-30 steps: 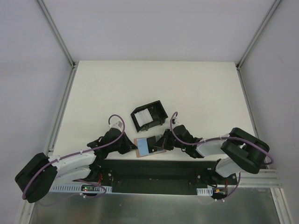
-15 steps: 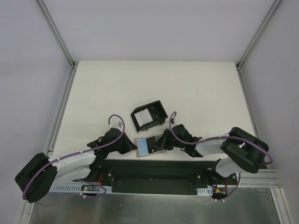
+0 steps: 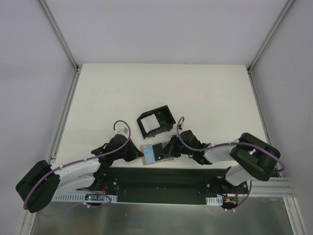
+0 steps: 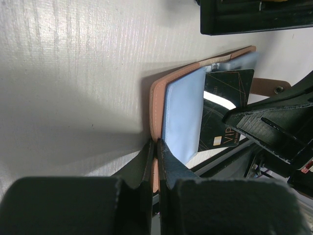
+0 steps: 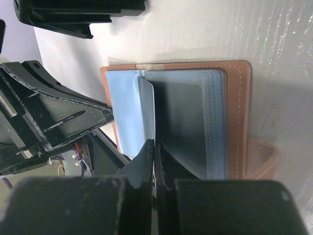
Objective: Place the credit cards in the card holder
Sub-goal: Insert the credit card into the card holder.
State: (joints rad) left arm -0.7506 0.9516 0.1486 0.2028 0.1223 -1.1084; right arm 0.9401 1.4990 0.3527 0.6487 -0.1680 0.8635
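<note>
The tan card holder (image 3: pixel 146 157) lies open at the table's near edge, its light blue lining up; it also shows in the left wrist view (image 4: pixel 155 98) and the right wrist view (image 5: pixel 239 112). My left gripper (image 3: pixel 138 154) is shut on the card holder's left edge (image 4: pixel 156 161). My right gripper (image 3: pixel 169 149) is shut on a dark grey credit card (image 4: pixel 226 110) marked VIP, held tilted over the card holder's right half with its pockets (image 5: pixel 215 127). In the right wrist view the card (image 5: pixel 183 122) runs from the shut jaws over the pockets. Any other card is hidden.
A black box frame (image 3: pixel 155 122) with white pieces stands just behind the card holder. The table's near edge and a black rail (image 3: pixel 161 177) run right below it. The two grippers face each other closely across the card holder.
My right gripper has crept slightly left with the card, further over the card holder. The left gripper and the card holder have not moved.
</note>
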